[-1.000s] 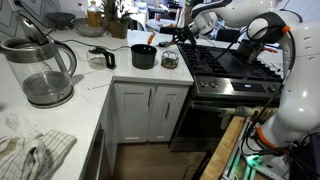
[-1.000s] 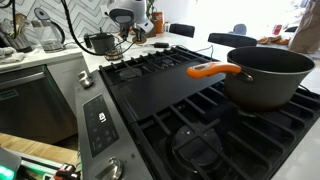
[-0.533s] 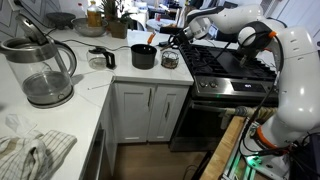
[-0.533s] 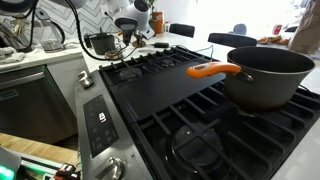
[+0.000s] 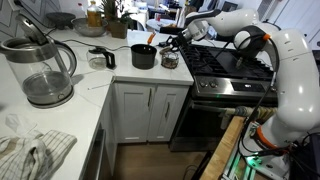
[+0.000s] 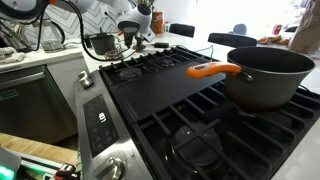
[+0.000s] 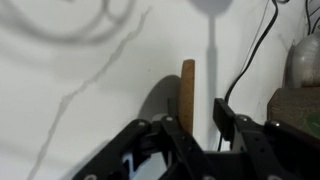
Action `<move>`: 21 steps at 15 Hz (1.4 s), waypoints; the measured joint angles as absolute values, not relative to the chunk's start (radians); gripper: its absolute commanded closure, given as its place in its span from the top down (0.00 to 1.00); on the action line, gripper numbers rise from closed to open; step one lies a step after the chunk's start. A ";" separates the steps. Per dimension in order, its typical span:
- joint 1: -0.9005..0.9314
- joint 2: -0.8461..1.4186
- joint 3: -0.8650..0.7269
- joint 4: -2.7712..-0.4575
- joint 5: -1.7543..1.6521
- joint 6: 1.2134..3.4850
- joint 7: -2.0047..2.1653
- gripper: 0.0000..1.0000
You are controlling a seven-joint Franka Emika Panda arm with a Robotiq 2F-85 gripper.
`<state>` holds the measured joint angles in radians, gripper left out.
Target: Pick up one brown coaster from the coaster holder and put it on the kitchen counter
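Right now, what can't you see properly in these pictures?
Coaster holder: too small in an exterior view to count its discs.
Brown coaster: the wrist view shows only its thin edge. Its lower end is hidden behind the gripper, so I cannot tell whether it is pinched.
Gripper in the first exterior view: far off and tiny, so I cannot tell how its jaws stand there.

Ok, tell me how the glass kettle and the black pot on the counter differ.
The kettle is see-through glass; the pot is solid black. The kettle has a handle at its side. Both stand upright on the white counter.
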<state>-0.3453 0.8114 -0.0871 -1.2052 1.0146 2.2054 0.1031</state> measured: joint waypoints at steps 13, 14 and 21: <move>-0.345 0.796 -0.122 -1.176 0.798 2.194 0.102 1.00; -0.338 0.784 -0.134 -1.178 0.766 2.188 0.102 1.00; -0.243 0.547 -0.226 -1.303 0.502 2.003 0.146 1.00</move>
<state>-0.2429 0.5472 -0.2258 -1.3034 0.5022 2.0034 0.1462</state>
